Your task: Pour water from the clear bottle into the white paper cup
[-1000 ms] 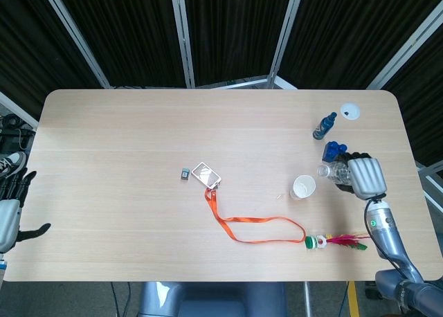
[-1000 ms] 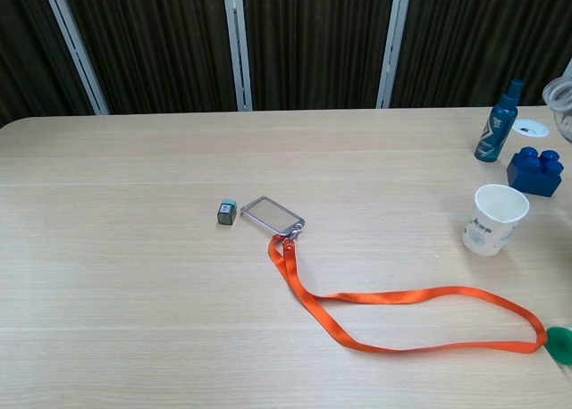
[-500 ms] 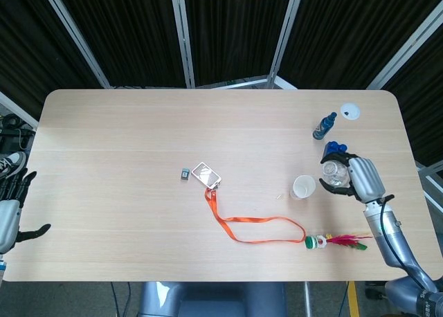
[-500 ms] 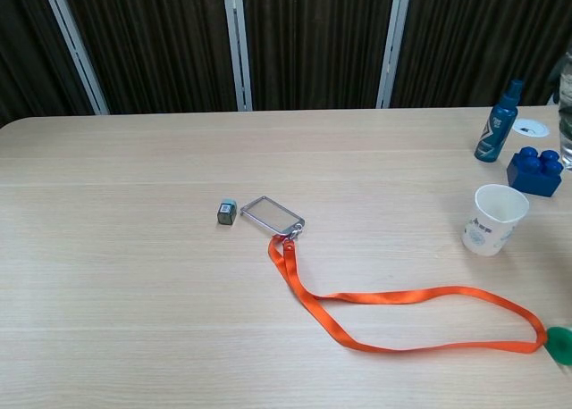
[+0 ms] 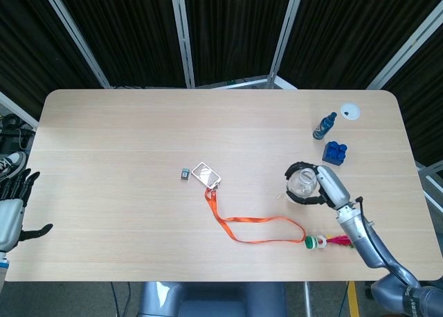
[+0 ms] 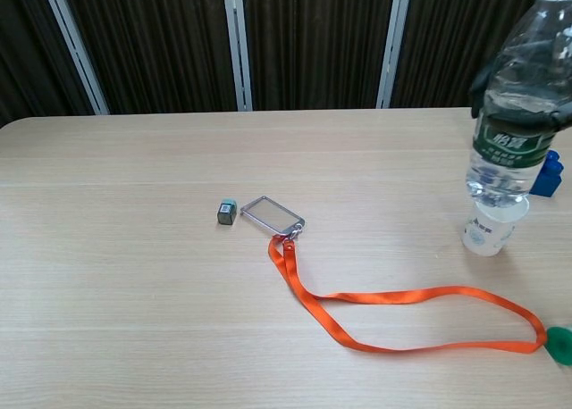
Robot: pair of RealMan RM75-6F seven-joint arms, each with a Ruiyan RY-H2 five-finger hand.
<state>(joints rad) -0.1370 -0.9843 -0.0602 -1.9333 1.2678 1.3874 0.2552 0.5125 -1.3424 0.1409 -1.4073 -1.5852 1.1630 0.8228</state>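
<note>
The clear bottle (image 6: 513, 105), part full of water and with a green label, stands upright in the air in the chest view. My right hand (image 5: 328, 187) grips it, dark fingers (image 6: 529, 116) wrapped around its upper body. The bottle's base hangs directly over the white paper cup (image 6: 491, 231), which stands on the table. Seen from the head view, the bottle (image 5: 301, 182) hides the cup. My left hand (image 5: 10, 210) hangs beyond the table's left edge, fingers spread, holding nothing.
Behind the cup are a blue brick (image 5: 334, 152), a blue spray bottle (image 5: 323, 126) and a white lid (image 5: 350, 111). An orange lanyard (image 5: 263, 224) runs from a badge holder (image 5: 206, 174) to a green cap (image 5: 311, 242) with feathers. A small cube (image 5: 185, 172) lies mid-table.
My right hand has carried the bottle left from beside the blue brick to above the cup, turning it from lying over to upright. The left hand stayed put.
</note>
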